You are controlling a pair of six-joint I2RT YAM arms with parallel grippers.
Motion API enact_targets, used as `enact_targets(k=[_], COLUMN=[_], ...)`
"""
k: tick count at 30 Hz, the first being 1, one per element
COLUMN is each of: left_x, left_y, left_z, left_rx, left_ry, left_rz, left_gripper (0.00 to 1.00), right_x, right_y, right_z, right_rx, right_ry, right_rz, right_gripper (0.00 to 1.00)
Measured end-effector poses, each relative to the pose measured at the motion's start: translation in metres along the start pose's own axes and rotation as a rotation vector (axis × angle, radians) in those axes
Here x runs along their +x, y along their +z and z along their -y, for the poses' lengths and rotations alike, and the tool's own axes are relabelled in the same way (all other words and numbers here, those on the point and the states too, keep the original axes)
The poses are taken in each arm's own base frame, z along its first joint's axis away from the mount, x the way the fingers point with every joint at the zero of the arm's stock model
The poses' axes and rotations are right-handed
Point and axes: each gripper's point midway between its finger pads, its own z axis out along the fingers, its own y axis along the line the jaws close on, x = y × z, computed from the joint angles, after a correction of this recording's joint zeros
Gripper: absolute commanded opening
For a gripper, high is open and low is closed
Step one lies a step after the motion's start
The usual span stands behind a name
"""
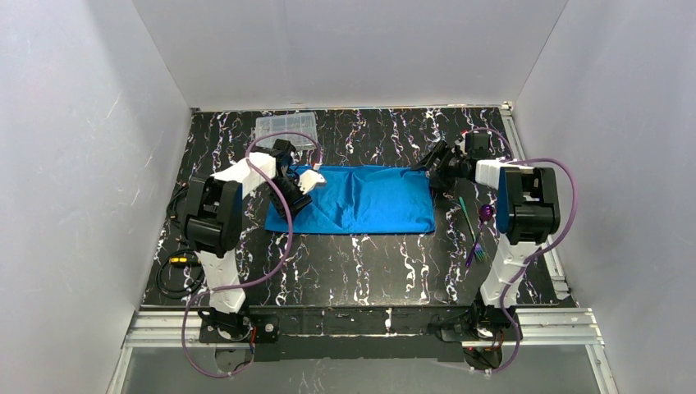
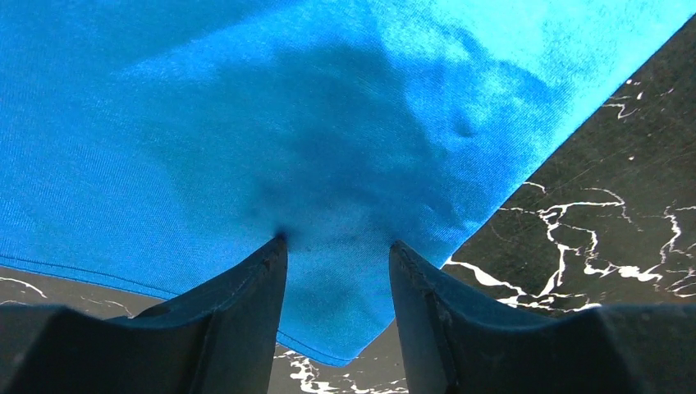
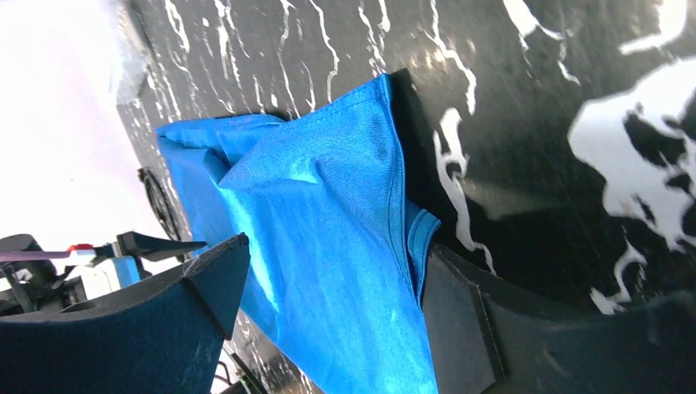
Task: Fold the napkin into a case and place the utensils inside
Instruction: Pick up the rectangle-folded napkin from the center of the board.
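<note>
The napkin lies flat as a folded band stretched between the two claws, its long axis running from one to the other. The left claw is about half open, tips down on a corner, cloth in the gap but seemingly not pinched. The right claw gapes wide around the opposite short edge, gripping nothing. The utensils lie just beyond the right end, crosswise to the band
</note>
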Motion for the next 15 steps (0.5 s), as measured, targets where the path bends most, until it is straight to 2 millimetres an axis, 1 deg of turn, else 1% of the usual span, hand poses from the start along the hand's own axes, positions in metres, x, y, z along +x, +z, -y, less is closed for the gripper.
enact_targets(k=[4, 7, 9, 11, 13, 15], left_x=[0.002, 0.003, 0.003, 0.004, 0.004, 0.004], left_y=[0.001, 0.001, 0.001, 0.001, 0.001, 0.001], left_z=[-0.002, -0.002, -0.003, -0.003, -0.003, -0.003], left_rx=[-0.039, -0.053, -0.058, -0.061, -0.061, -0.061], left_ry=[0.055, 0.082, 0.092, 0.097, 0.102, 0.103], left_rz=[-0.026, -0.037, -0.042, -0.045, -0.047, -0.048], left_gripper=[0.47, 0.47, 0.47, 0.47, 0.47, 0.47], right_x=[-0.006, -0.007, -0.003, 0.0, -0.003, -0.009], right_y=[0.005, 0.003, -0.005, -0.019, -0.035, -0.046], right_z=[-0.008, -0.02, -0.032, -0.048, -0.069, -0.081], right_rx=[-0.078, -0.154, -0.223, -0.286, -0.342, -0.358], right_ry=[0.007, -0.002, -0.017, -0.058, -0.13, -0.195], right_rz=[0.023, 0.044, 0.061, 0.078, 0.114, 0.158], right_gripper=[0.79, 0.79, 0.79, 0.79, 0.79, 0.8])
